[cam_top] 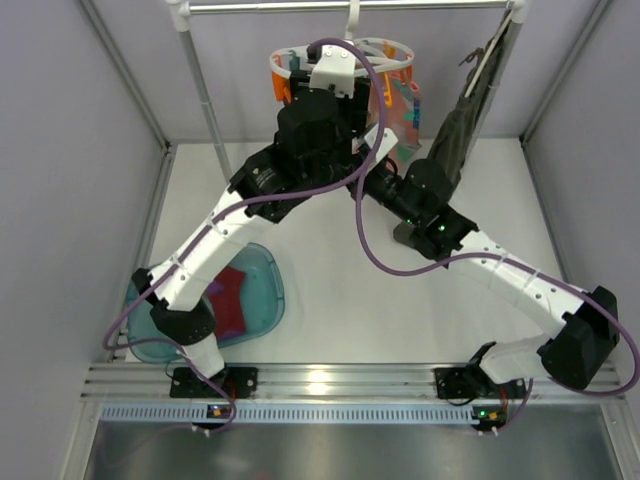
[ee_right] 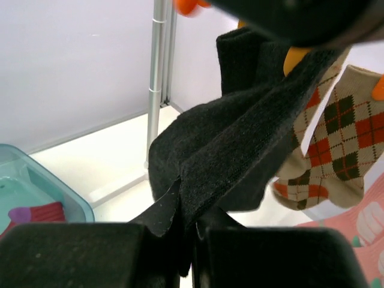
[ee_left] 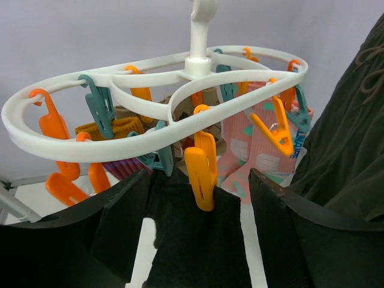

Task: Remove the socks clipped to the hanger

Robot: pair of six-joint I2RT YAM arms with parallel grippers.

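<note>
Left wrist view: white hanger (ee_left: 72,144) hung up high, w/ orange & teal clips round the frame. Black sock (ee_left: 198,252) pinned in nearest orange clip (ee_left: 201,174), not yet off. Pink patterned sock (ee_left: 258,144) clipped behind, to the right; mustard ribbed piece (ee_left: 111,129) further left, also clipped. Left gripper (ee_left: 198,180) spread wide, fingers (ee_left: 120,228) flanking that clip w/o touching it, holding nothing.

Right wrist view: right gripper (ee_right: 189,234) pinched tight on lower part of black sock, fabric bunched & folded btw the jaws. Tan argyle sock (ee_right: 336,144) just behind, hanging loose.

Top view: one maroon sock (cam_top: 232,300) lying in teal bin (cam_top: 262,290) at near left of table (cam_top: 330,280), well apart from hanger, so one off by the look of it. Progress, as a judgement: early. Approx one done, black one mid-removal, pink, argyle & others left. Olive garment (cam_top: 470,110) at right, not part of the job.

Socks: small, limp, soft knit. Black one thickish, creasing easily under grip; prob. slides free once clip gets squeezed.
</note>
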